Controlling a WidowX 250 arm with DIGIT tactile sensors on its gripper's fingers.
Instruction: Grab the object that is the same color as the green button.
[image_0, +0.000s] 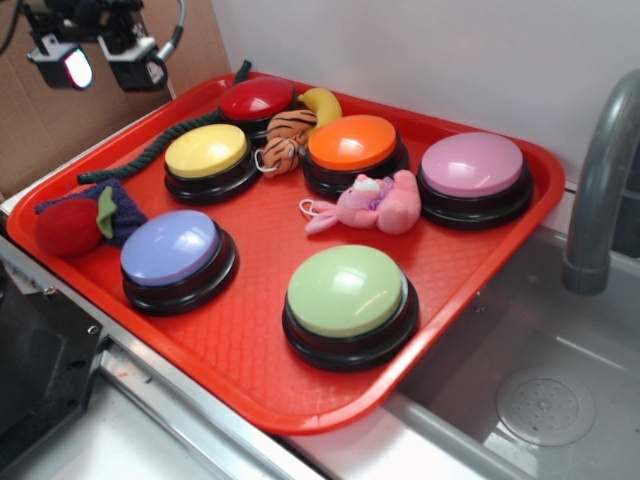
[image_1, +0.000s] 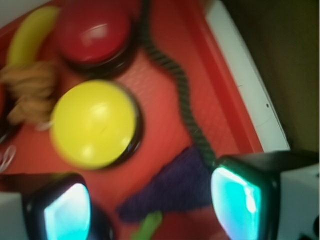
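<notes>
One object on the red tray (image_0: 250, 370) matches the pale green of the green button (image_0: 346, 291) in hue family: the dark green rope (image_0: 160, 148), a long, thin twisted cord lying along the tray's far-left edge. In the exterior view it runs from a near-left end beside the purple knitted piece (image_0: 120, 212) diagonally up and away, passing behind the yellow button (image_0: 206, 152) and the red button (image_0: 257, 98), to a far end that lifts slightly over the tray rim. Its long axis therefore follows the rim, near-left to far-right, with a gentle bend partway.

In the wrist view the rope (image_1: 181, 90) snakes from the top centre down toward the right finger, curving around the red button and clear of the yellow one.

Judging by its look, the rope is light, soft and limp, with a coarse twist that should give the pads good grip. It will not stay straight when lifted; both ends will likely sag and drag. A pinch across its width, somewhere along the open middle stretch between the yellow button and the rim, seems best, since there is bare tray on either side there. The near end lies against the purple piece and the red knitted ball (image_0: 68, 228), so a grip there risks catching them too.

The claw (image_1: 150, 207) hangs above the tray's far-left corner, fingers spread wide and holding nothing, with the rope's lower part just beside the right finger (image_1: 240, 202).
</notes>
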